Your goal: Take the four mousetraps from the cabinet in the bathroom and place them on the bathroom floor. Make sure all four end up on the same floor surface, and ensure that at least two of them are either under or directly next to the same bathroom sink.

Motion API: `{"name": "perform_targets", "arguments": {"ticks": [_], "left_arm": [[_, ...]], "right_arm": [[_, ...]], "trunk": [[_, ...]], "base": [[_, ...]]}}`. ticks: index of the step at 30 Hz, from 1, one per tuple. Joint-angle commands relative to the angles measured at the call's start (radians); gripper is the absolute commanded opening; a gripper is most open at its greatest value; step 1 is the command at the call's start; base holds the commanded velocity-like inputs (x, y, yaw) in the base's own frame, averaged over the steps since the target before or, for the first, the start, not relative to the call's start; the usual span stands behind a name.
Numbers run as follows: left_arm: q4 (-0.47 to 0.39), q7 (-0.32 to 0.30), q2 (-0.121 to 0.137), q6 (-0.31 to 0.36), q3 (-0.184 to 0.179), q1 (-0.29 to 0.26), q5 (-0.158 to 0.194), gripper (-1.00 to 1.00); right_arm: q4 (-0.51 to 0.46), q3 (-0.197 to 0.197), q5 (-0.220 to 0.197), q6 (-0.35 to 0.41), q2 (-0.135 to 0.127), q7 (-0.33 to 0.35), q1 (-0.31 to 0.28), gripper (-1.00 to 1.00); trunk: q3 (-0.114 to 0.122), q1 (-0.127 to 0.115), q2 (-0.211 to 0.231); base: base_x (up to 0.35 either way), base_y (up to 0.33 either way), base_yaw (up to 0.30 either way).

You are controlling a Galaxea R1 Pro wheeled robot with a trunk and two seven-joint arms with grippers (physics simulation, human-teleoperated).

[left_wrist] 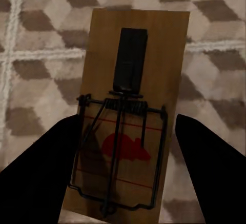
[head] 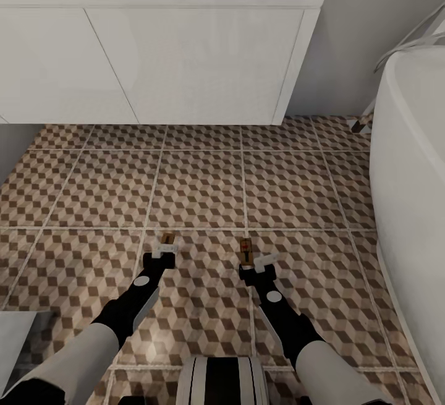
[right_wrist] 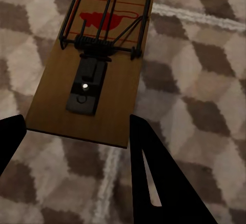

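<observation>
I hold two mousetraps low over the bathroom floor [head: 204, 188]. My left gripper [head: 165, 247] is shut on one mousetrap [head: 168, 236]. In the left wrist view this brown board [left_wrist: 133, 60], with its wire spring and red mouse print, sits between both dark fingers [left_wrist: 46, 172]. My right gripper [head: 254, 264] is shut on the near end of the other mousetrap [head: 246, 248], which sticks out ahead of the fingertips [right_wrist: 154, 172] in the right wrist view [right_wrist: 97, 65]. The white vanity of the bathroom sink [head: 198, 65] hangs on the wall about two tiles ahead. The cabinet is in view.
A white oval bathtub [head: 414, 207] fills the right side, close to my right arm. A grey edge [head: 18, 337] shows at the lower left. Open tiled floor lies between my grippers and the vanity, and some continues beneath it.
</observation>
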Motion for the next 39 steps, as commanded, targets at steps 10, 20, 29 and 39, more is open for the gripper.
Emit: {"name": "perform_targets", "arguments": {"ticks": [10, 20, 29, 39], "left_arm": [[0.151, -0.007, -0.016, -0.48, -0.008, 0.043, 0.006, -1.0], [0.364, -0.007, -0.081, -0.866, -0.004, 0.047, 0.004, -1.0], [0.374, -0.008, -0.082, -0.877, -0.008, 0.047, 0.003, -1.0], [0.368, -0.005, -0.084, -0.854, -0.002, 0.047, 0.004, -1.0]], "right_arm": [[0.001, 0.003, 0.005, -0.001, 0.0, -0.005, 0.0, -1.0], [0.001, 0.003, 0.005, -0.001, 0.0, -0.005, 0.0, -1.0], [0.001, 0.003, 0.005, -0.001, 0.0, -0.005, 0.0, -1.0], [0.001, 0.003, 0.006, -0.001, 0.0, -0.005, 0.0, -1.0]], "trunk": [[0.0, 0.0, 0.0], [0.0, 0.0, 0.0], [0.0, 0.0, 0.0], [0.0, 0.0, 0.0]], "base": [[0.0, 0.0, 0.0], [0.0, 0.0, 0.0], [0.0, 0.0, 0.0], [0.0, 0.0, 0.0]]}}
